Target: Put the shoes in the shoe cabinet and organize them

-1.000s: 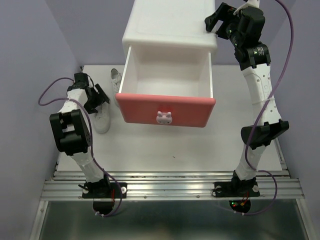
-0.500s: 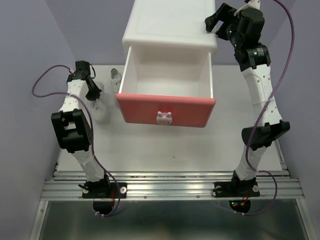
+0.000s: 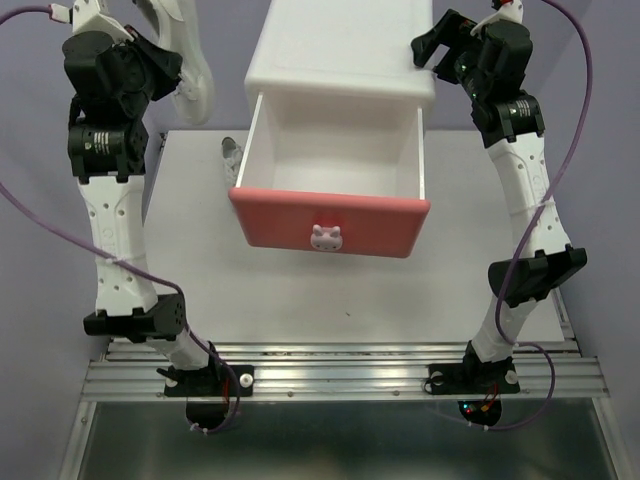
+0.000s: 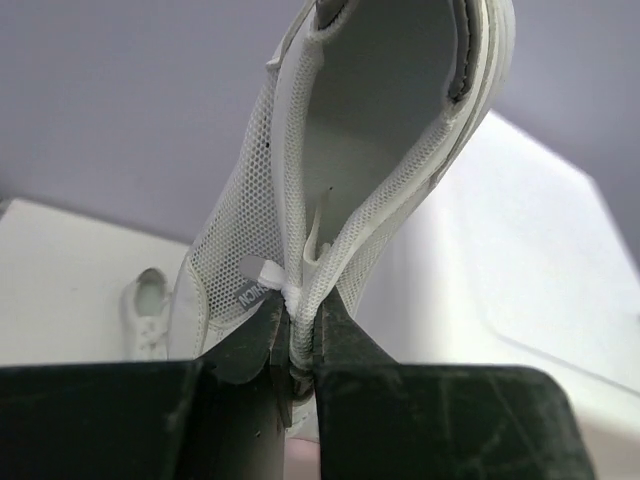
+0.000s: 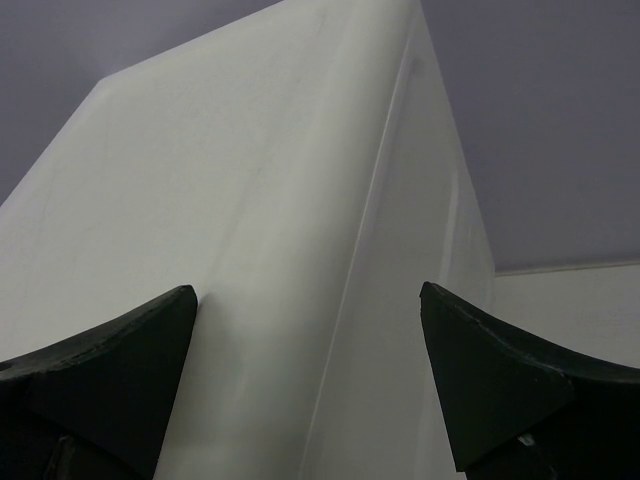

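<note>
A white mesh shoe [image 3: 187, 62] hangs high in the air left of the shoe cabinet [image 3: 340, 50], with my left gripper [image 3: 160, 58] shut on it. In the left wrist view the jaws [image 4: 300, 345] pinch the shoe's collar edge and the shoe [image 4: 380, 150] points up and away. The other white shoe [image 3: 231, 155] lies on the table beside the drawer's left wall, also visible below [image 4: 148, 312]. The upper drawer [image 3: 330, 218] is pulled out, with nothing visible in it. My right gripper [image 3: 440, 45] stands open at the cabinet's top right corner [image 5: 300, 250], one finger on each side.
The drawer's pink front carries a white bunny knob [image 3: 328, 236] and overhangs the middle of the white table [image 3: 300, 300]. Purple walls close in on the left, back and right. The arms' rail [image 3: 340, 375] runs along the near edge.
My left gripper closed on a white shoe on the table and rose with it to beside the cabinet's top. The right arm barely moved.
</note>
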You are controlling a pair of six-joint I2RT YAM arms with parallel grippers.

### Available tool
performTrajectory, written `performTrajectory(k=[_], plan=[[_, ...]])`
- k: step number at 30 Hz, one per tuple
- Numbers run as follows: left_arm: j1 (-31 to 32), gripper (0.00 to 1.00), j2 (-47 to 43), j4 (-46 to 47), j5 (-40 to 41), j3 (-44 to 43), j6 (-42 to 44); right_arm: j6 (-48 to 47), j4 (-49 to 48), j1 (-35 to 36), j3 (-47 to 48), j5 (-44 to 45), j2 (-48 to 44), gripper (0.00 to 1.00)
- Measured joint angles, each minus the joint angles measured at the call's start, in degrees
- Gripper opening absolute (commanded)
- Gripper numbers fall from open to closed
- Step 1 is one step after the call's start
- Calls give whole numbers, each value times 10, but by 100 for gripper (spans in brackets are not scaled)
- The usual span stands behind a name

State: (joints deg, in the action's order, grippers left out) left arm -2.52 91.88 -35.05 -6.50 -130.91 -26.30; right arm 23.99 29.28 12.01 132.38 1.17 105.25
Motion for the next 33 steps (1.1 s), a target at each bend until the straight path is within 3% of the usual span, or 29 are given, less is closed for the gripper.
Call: performTrajectory(k=[6, 14, 24, 33], plan=[[22, 0, -111, 130, -86, 66, -46, 0, -2, -1, -2, -10, -1, 96], [101, 0, -89, 219, -138, 14, -84, 0, -9, -3, -9, -16, -2, 96], [155, 0, -106, 122, -172, 57, -87, -20, -11, -3, -9, -17, -3, 98], [232, 0, -157, 13, -153, 119, -69, -22, -21, -3, -26, -16, -12, 99]])
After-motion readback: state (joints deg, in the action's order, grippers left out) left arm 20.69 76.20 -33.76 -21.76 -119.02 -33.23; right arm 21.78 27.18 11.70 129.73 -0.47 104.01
